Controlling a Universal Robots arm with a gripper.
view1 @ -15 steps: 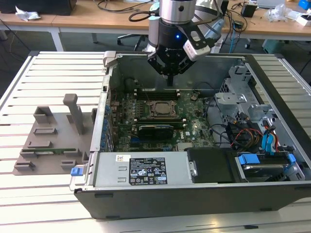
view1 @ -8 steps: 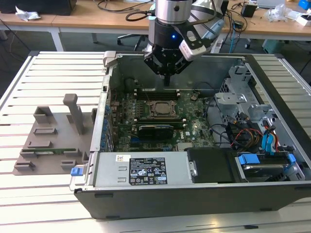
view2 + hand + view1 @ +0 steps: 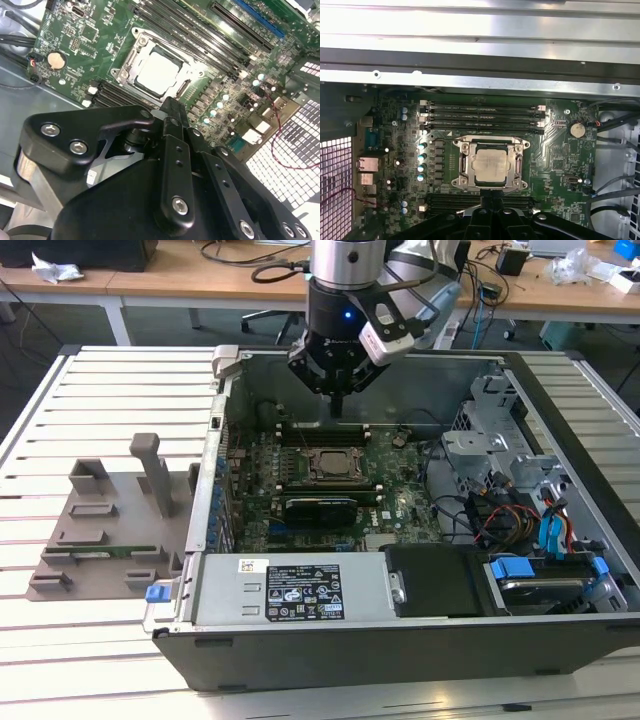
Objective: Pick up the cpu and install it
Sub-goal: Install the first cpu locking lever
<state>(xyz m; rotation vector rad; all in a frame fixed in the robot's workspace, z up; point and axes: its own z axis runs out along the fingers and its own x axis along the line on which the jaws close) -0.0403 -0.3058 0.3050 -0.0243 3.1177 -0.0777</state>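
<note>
The cpu [image 3: 489,166] lies flat inside the motherboard socket [image 3: 461,169], its silver-grey top plate facing up and its edges squared to the metal socket frame all round. Lying there, it looks already seated, which would explain why nothing is carried by the end effector [image 3: 337,403]. In the second wrist view the same chip [image 3: 159,73] shows pale and level within the frame, with no black finger touching it.

The end effector hangs over the open computer case [image 3: 330,640], just beyond the socket on the side toward the case's far wall. The arm comes down nearly vertical from above, wrist pointing straight at the motherboard [image 3: 560,150], so its cameras look down onto the socket. Its fingers [image 3: 174,116] come to a narrow black tip; they appear drawn together with nothing between them, and the tip stands above the board and clear of the chip.

The empty memory slots [image 3: 485,112] run in parallel rows just beside the socket, on the side toward the case wall, and a coin cell battery [image 3: 577,130] sits near the end of those rows. Well apart from the socket, outside the case on the slatted counter [image 3: 60,420], stands a grey parts holder [image 3: 110,530] with a long green memory stick [image 3: 100,551] lying in it.
</note>
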